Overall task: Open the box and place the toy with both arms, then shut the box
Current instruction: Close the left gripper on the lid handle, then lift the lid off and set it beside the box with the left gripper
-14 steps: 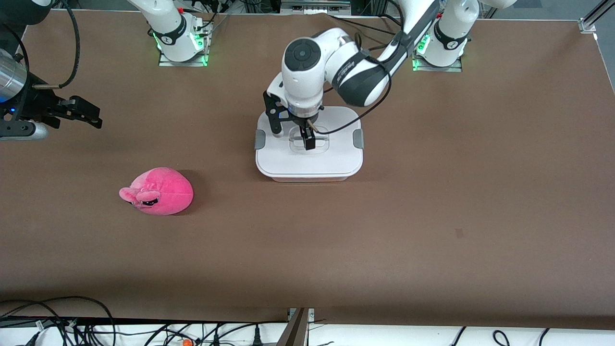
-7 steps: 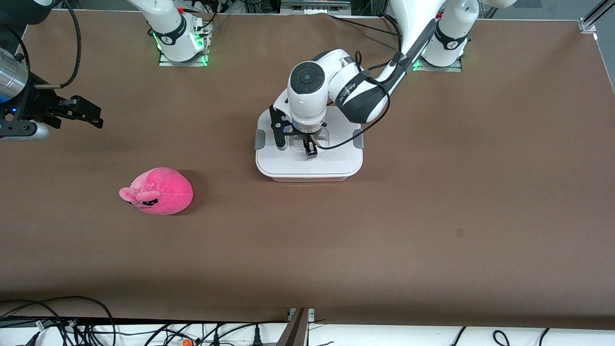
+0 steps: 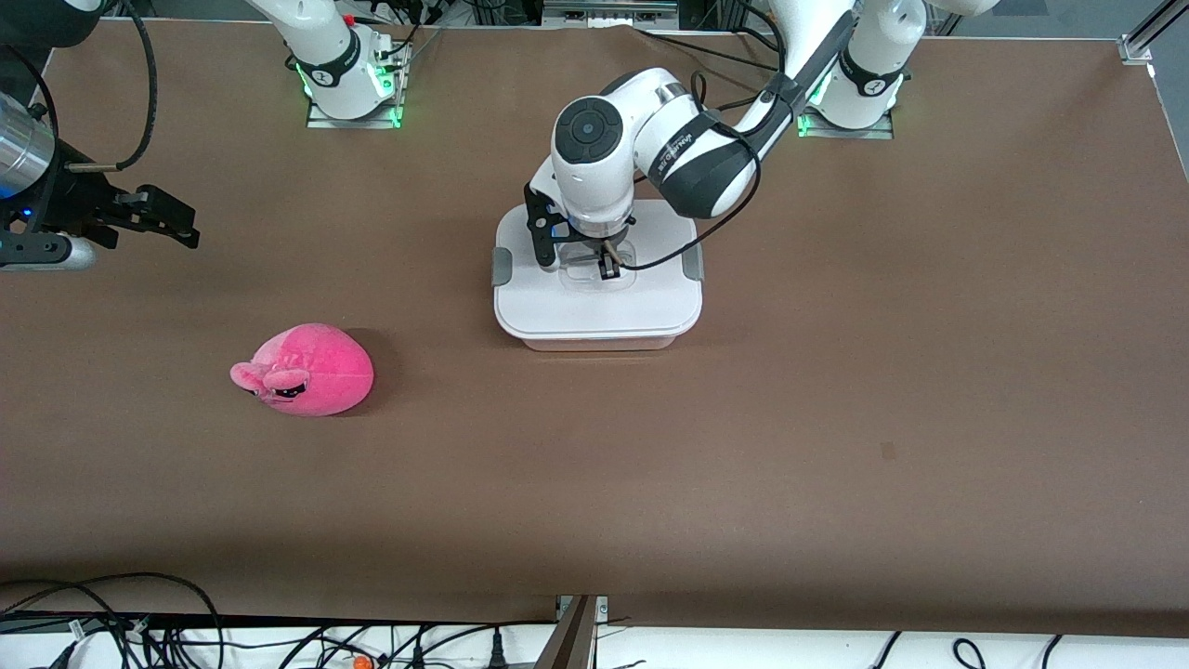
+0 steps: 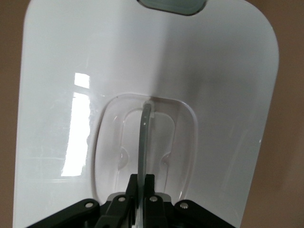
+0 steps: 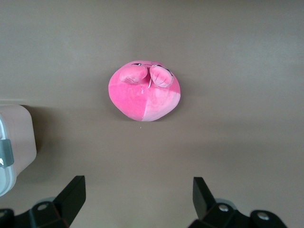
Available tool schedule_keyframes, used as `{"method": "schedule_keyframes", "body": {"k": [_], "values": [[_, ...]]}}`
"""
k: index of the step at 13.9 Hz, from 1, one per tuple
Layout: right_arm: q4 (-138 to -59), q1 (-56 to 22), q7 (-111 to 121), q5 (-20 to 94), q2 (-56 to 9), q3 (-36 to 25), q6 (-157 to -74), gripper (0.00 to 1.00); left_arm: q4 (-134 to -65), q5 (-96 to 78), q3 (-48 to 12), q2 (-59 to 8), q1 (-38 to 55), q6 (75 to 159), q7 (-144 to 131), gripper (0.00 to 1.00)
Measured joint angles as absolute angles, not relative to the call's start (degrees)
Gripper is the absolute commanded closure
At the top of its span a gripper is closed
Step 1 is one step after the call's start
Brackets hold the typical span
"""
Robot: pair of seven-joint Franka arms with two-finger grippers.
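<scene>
The box (image 3: 594, 311) stands mid-table with its white lid on and grey side clips (image 3: 503, 268). My left gripper (image 3: 608, 269) is down on the lid's recessed middle. In the left wrist view it (image 4: 142, 183) is shut on the clear handle (image 4: 145, 133), which stands upright between the fingers. The pink plush toy (image 3: 307, 370) lies on the table toward the right arm's end, nearer the front camera than the box. My right gripper (image 3: 181, 223) hovers open and empty over the table at the right arm's end. Its wrist view shows the toy (image 5: 145, 92) ahead of its open gripper (image 5: 137, 194).
A corner of the box (image 5: 16, 137) shows at the edge of the right wrist view. The brown table (image 3: 836, 418) is bare around the box and toy. Cables (image 3: 111, 623) lie past the table's front edge.
My left gripper dropped onto the lid's handle and closed on it, then rose slightly with the handle pulled upright. The right arm and the toy have not moved.
</scene>
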State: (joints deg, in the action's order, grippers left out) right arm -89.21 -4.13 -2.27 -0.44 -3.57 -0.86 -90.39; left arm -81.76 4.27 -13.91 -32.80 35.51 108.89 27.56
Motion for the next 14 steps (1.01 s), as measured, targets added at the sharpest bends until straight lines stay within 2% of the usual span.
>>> {"method": "schedule_keyframes", "body": {"k": [5,10,14], "values": [[-89.2,-4.1,-2.3,-0.4,-3.6,-0.9,-90.4,0.00,-80.4,3.1,-13.9,-31.4,35.2,106.8,27.5,1.00],[-89.2,-4.0,-2.2,-0.4,-3.6,-1.2,-90.4,0.00,-79.5,2.7,-13.9,-24.9,32.2,91.5,28.0,1.00],[-89.2,-4.0,-2.2,-0.5,-4.1,-1.2,-92.6,0.00,-79.2,-0.3,-13.5,-17.8,20.4,78.0,34.0,1.00]]}}
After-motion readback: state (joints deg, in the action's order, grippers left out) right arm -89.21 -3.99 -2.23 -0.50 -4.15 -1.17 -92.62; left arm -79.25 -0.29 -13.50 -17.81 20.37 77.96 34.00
